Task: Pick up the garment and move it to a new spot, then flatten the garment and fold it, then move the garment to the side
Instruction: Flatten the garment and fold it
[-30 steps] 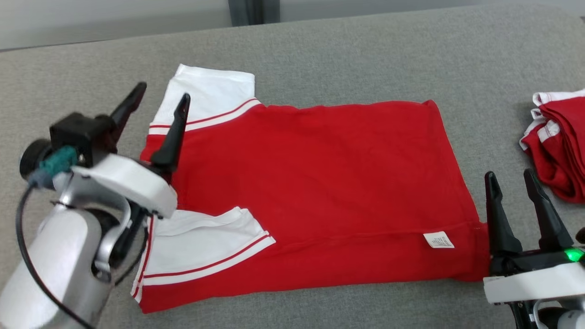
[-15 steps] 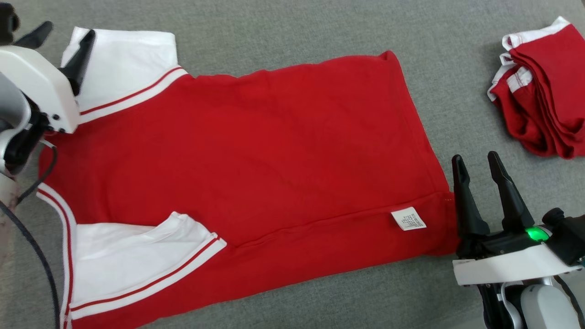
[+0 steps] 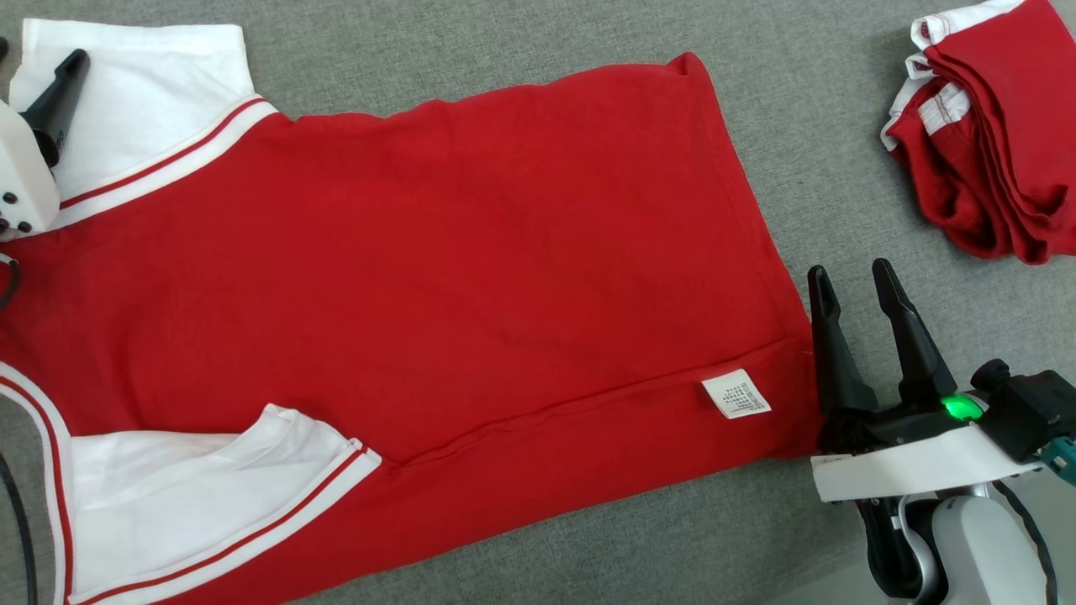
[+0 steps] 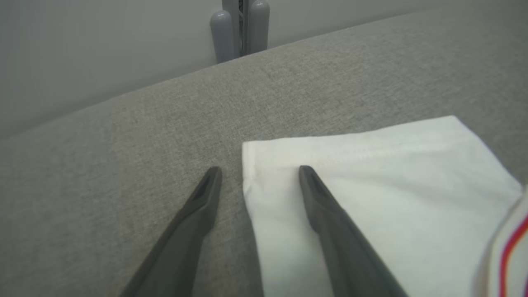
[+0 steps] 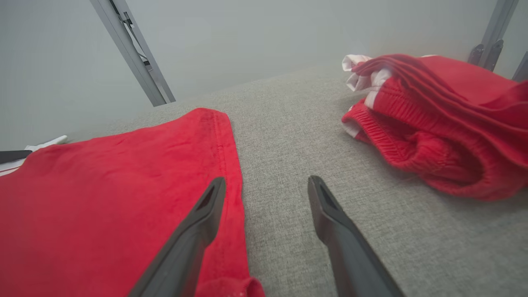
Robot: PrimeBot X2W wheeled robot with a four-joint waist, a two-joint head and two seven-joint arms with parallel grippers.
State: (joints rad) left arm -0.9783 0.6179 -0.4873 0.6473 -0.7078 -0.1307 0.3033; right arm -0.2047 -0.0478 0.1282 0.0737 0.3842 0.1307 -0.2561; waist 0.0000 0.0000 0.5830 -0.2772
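- My head camera has dipped closer; left gripper, spread, now straddles the white sleeve edge.
- Right gripper, spread, straddles the hem; bare grey surface reaches the red pile.
- Garment: red, flat, centre.

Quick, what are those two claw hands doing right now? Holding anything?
The left gripper: open, astride the edge of the white sleeve, holding nothing.
The right gripper: open, astride the edge of the red shirt, holding nothing.

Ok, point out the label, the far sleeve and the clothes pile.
label (image 3: 736, 393), head view, tag's middle.
far sleeve (image 4: 383, 198), left wrist view, white cloth.
clothes pile (image 5: 441, 123), right wrist view, red folds.
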